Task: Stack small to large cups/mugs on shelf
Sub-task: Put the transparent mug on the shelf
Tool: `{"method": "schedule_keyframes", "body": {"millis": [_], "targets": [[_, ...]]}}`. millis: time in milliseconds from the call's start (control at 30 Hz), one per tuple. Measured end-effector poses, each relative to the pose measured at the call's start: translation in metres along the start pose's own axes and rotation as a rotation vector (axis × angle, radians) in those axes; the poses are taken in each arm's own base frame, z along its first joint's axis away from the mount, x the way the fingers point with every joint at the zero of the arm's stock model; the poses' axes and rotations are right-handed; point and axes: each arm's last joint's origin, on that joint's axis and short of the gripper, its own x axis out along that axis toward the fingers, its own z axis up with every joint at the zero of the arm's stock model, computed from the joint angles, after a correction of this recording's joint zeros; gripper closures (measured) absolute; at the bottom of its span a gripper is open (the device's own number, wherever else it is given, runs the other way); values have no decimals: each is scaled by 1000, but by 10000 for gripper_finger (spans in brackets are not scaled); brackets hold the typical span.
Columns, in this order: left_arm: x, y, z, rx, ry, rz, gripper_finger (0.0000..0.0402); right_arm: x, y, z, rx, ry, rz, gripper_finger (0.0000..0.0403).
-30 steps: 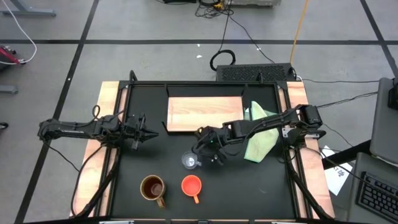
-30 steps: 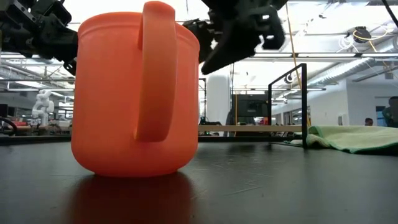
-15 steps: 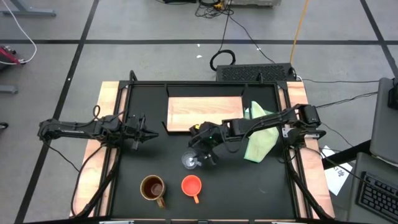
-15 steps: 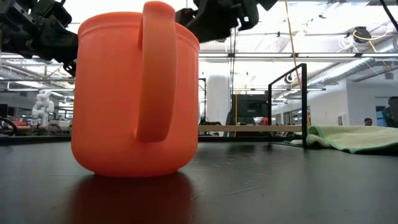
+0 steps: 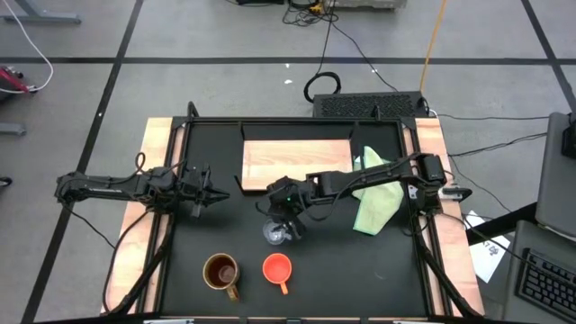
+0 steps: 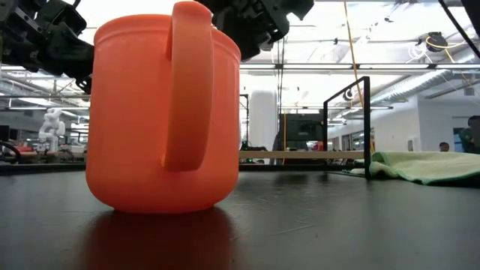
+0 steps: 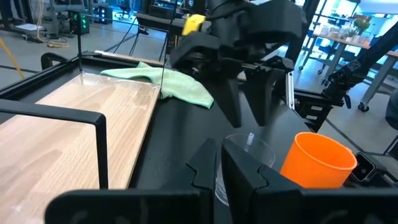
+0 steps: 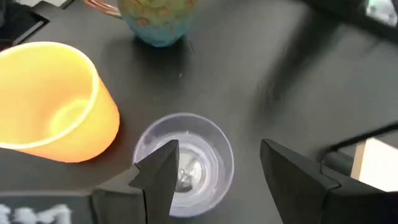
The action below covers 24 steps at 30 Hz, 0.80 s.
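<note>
Your right gripper (image 8: 214,168) hangs directly above the small clear glass cup (image 8: 185,163), jaws spread wide with one finger over it and the other well clear and holding nothing; the cup stands on the black tabletop (image 5: 360,261), near the orange cup (image 5: 277,268) and the brown mug (image 5: 220,271), short of the shelf (image 5: 297,162). Your left gripper (image 5: 209,190) waits over the tabletop's left side; I cannot tell how its jaws stand. The risk lies in the descent; one finger (image 8: 158,171) sits over the glass wall, so coming down off-centre could strike the rim and tip or skid the cup. Glass is slick and light; a pinch on one wall may let it slip or twist. The orange cup stands close enough that a swinging finger could knock it.
</note>
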Motion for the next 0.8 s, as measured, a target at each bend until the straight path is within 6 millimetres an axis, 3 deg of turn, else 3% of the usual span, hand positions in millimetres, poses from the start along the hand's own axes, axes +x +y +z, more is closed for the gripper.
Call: {"method": "schedule_keyframes", "body": {"millis": [800], "targets": [[0,0,0,-3,0,-4,376,17,0,-13,185,73,17,189]]}}
